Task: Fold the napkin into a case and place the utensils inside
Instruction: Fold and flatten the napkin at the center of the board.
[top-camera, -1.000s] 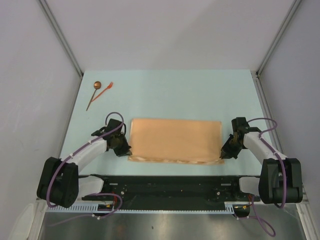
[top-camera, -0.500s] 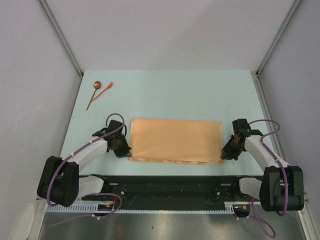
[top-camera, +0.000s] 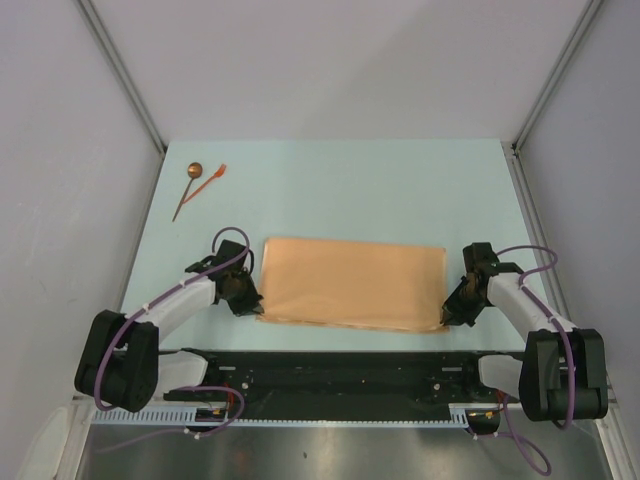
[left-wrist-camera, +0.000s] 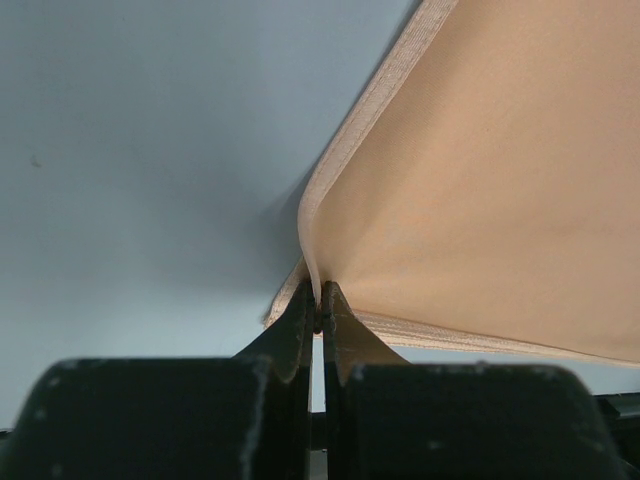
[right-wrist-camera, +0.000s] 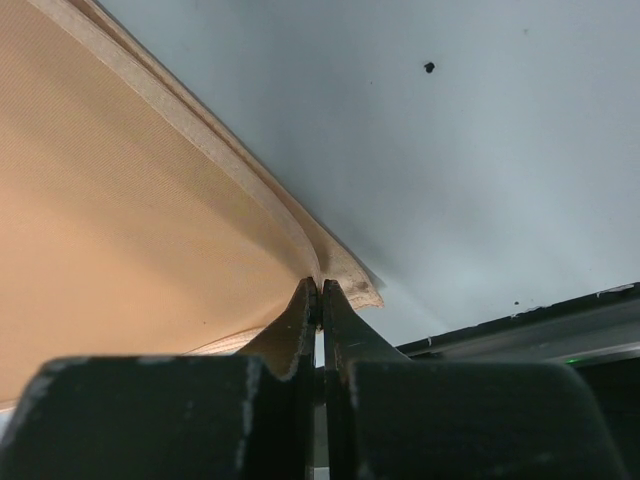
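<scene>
The napkin lies near-centre on the table as a layered rectangle, long axis left to right; this is judged an early fold, with the narrow case not yet formed. The left gripper and right gripper are each clenched on a near corner of it. The utensils lie far left, close together, not yet inserted.
</scene>
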